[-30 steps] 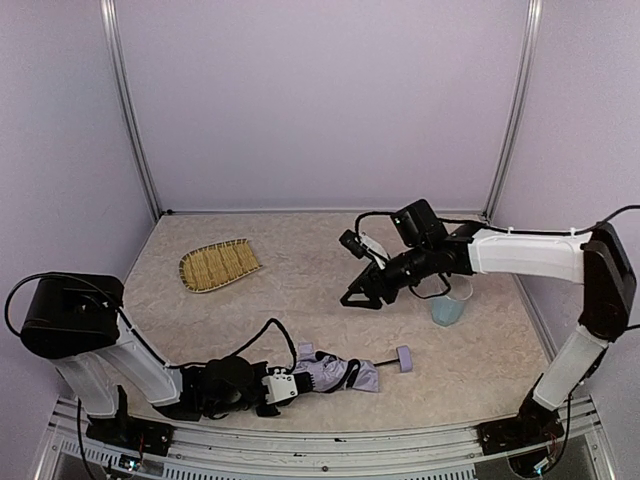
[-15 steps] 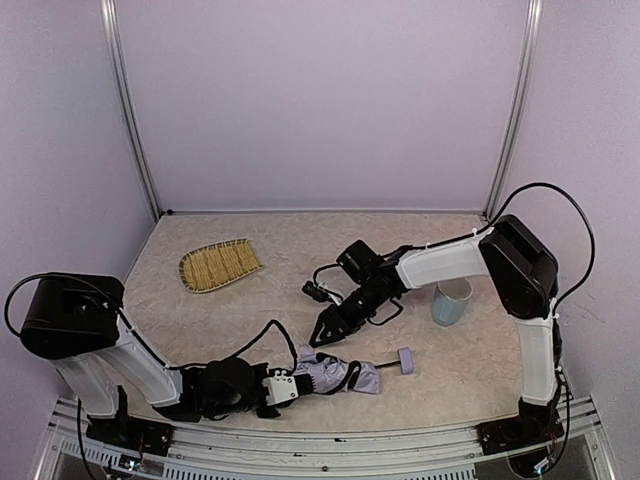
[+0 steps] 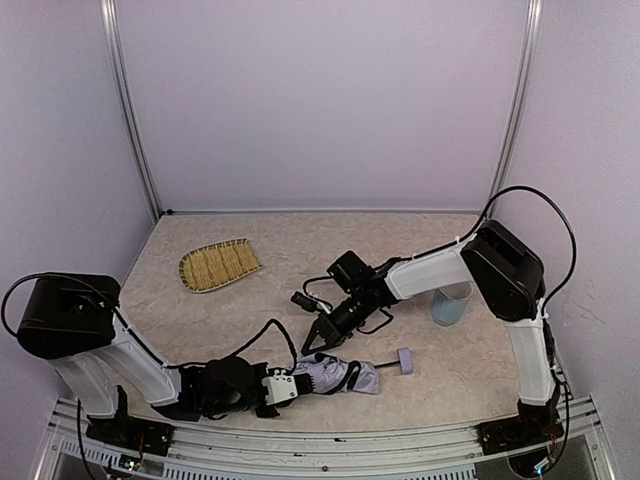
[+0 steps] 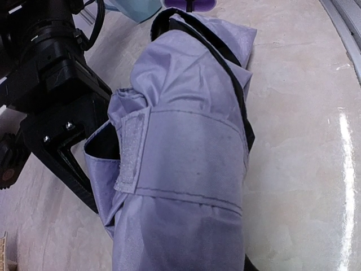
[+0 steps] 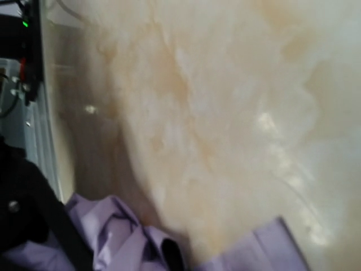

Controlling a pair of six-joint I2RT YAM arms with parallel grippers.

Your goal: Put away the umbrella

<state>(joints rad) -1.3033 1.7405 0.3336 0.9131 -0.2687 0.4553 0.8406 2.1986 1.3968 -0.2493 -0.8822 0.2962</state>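
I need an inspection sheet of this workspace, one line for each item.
Surface: glossy marbled beige tabletop.
Job's things: folded silver-lilac fabric umbrella at the near edge, small lilac handle pointing right.
Clutter: woven straw tray far left; light blue cup right, partly behind right arm.
Grippers: left gripper shut on the umbrella; right gripper shut at its fabric, grip unclear.
Cables: black cable loops loose above the left gripper.
Surroundings: lilac walls, metal corner posts.
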